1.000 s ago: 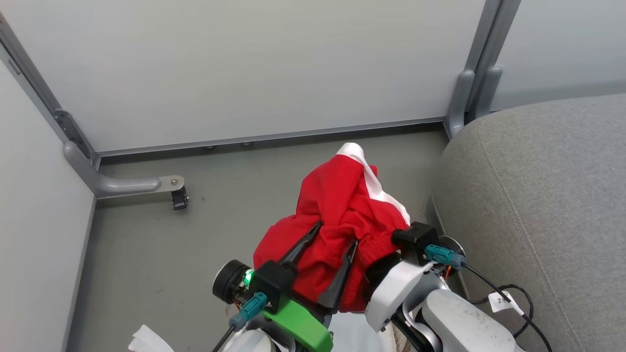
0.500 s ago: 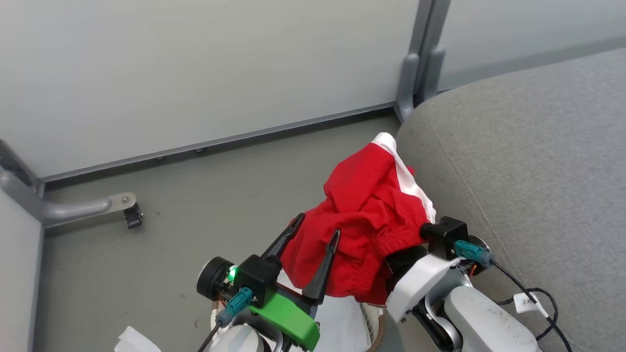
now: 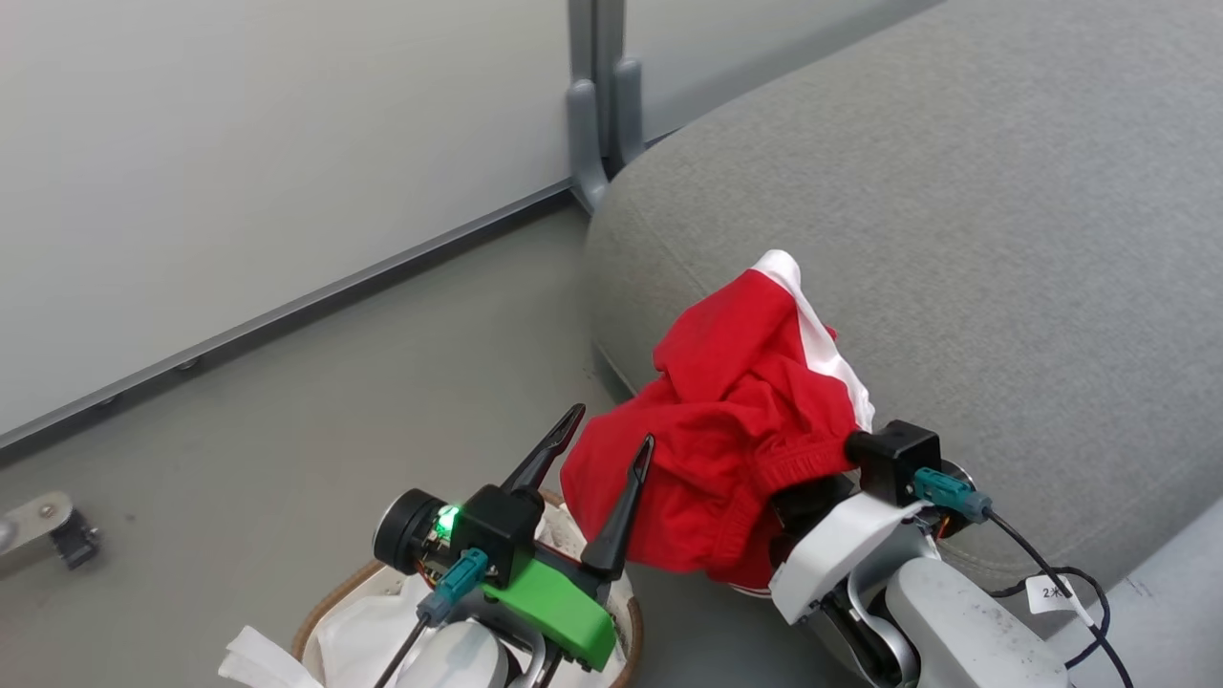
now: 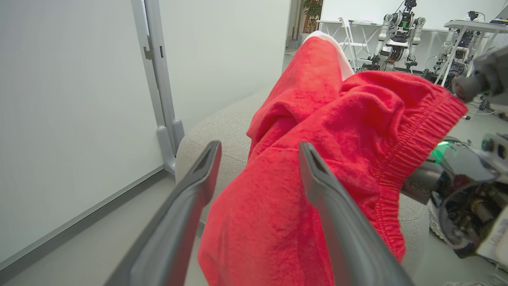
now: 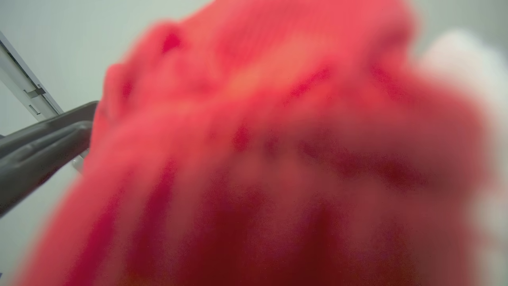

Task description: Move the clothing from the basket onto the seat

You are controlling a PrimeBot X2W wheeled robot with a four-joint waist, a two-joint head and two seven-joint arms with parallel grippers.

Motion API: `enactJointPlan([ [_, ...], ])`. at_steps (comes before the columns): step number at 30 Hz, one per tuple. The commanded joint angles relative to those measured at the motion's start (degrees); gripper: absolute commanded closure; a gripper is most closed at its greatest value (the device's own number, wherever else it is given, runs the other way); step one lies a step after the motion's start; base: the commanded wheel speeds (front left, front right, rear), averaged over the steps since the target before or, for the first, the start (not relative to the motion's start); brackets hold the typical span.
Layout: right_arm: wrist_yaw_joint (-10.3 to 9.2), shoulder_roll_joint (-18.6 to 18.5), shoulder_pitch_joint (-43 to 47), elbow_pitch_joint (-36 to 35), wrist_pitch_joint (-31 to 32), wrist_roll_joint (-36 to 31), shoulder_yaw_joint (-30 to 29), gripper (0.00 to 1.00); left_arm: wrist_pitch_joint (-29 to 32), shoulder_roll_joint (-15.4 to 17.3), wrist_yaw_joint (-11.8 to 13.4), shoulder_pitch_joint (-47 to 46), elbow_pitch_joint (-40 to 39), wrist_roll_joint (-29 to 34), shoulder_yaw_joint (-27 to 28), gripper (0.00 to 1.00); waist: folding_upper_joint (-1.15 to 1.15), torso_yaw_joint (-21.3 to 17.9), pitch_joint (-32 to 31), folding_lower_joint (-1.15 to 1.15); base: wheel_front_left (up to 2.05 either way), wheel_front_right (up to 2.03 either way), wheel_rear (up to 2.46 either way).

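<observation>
The red clothing (image 3: 745,420) with white trim hangs bunched in the air over the front edge of the grey seat (image 3: 955,210). It drapes over my right gripper, whose fingers are hidden under it; the right wrist (image 3: 841,545) shows below. My left gripper (image 3: 611,430) stands open just left of the cloth, its fingers (image 4: 198,186) apart with cloth (image 4: 337,131) behind them. The basket (image 3: 334,591), with brown rim and white liner (image 3: 354,640), sits on the floor under my left arm. The right wrist view is blurred red fabric (image 5: 278,139).
Grey partition panels and a metal post (image 3: 597,124) stand behind the seat's corner. A caster foot (image 3: 57,535) lies on the floor at far left. A tagged black cable (image 3: 1051,592) trails from my right arm. Other robots (image 4: 397,35) stand far off.
The head camera has swung toward the seat. The clothing on my right gripper now hangs over the seat's edge instead of the floor. My left gripper's fingers have come off the cloth.
</observation>
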Motion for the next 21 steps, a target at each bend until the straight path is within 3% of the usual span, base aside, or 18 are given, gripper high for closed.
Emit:
enactJointPlan([
  [1,-0.06,-0.28,0.41,-0.36,-0.14,-0.01,0.14,1.00,0.03,0.19,-0.22,-0.84,0.23,0.27,0.28,0.00,0.00,-7.21,1.91,0.00,0.00,0.00,0.00],
  [10,-0.06,-2.46,-4.22,-1.25,-0.14,-1.19,-3.60,1.00,0.02,0.24,-0.25,-2.95,2.14,1.64,-1.09,0.00,0.00,-8.21,6.21,0.00,0.00,0.00,0.00],
  [21,-0.06,-6.67,-18.69,0.30,-0.14,-3.61,-12.28,1.00,0.03,3.00,-0.23,-8.18,3.66,3.81,-3.32,0.00,0.00,-2.01,17.15,0.00,0.00,0.00,0.00],
])
